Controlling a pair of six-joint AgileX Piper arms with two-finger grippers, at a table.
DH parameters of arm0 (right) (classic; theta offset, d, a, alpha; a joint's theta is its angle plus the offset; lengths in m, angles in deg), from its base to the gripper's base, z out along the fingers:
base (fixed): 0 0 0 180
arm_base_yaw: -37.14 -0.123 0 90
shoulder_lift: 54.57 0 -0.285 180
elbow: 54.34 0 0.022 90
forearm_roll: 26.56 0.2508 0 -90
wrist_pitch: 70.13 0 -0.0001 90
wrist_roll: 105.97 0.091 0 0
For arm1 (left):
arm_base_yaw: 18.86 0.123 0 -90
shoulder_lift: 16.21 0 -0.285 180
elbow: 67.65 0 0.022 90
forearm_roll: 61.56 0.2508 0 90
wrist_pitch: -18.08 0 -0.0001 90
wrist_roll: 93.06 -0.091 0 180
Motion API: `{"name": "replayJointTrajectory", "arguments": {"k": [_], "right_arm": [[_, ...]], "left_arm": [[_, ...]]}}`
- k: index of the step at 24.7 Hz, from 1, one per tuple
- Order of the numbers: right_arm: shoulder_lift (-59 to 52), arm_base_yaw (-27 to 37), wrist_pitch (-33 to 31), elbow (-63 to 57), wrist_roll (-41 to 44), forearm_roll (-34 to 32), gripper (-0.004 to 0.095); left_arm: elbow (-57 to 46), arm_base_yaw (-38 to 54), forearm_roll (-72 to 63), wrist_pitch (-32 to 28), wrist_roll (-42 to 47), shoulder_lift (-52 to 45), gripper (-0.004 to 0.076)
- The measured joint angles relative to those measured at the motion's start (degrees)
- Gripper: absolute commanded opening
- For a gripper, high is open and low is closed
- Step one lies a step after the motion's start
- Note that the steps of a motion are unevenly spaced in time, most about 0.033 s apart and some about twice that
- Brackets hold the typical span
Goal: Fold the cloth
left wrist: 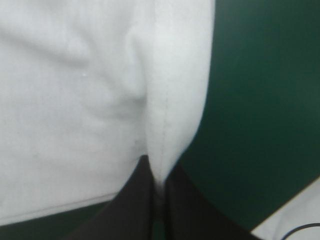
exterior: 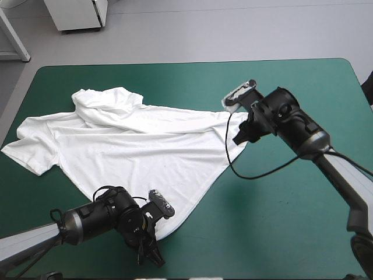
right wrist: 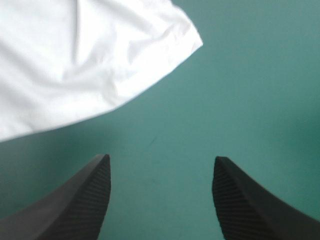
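T-shirt (left wrist: 75, 100) hem tip hidden within left gripper (left wrist: 158, 172)

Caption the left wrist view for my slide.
Left gripper pinching the T-shirt at its hem, teal-green cover beside.

White T-shirt (exterior: 145, 146) spread mostly flat, wrinkled, on table's (exterior: 280, 221) left half; far part bunched.

a big table (exterior: 192, 62) with a teal-green cover (exterior: 280, 233) fills most of the high view, and its corners are round. past its far edge the floor (exterior: 233, 29) is plain light grey and bright. on that floor stands a white cabinet (exterior: 78, 14), and near it is a slanted white leg (exterior: 14, 38) of some other furniture.
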Motion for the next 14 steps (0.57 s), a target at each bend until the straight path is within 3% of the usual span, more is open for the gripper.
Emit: {"name": "replayJointTrajectory", "arguments": {"k": [6,14], "right_arm": [[13.1,12.3,0.5,13.7,-3.1,12.1,0.0564],[22.6,15.0,0.7,17.4,-5.8,17.6,0.0564]], "left_arm": [[-1.1,-0.5,-5.7,0.3,1.0,-2.0,-0.0022],[-1.1,-0.5,-5.9,0.3,1.1,-2.0,-0.0022]]}}
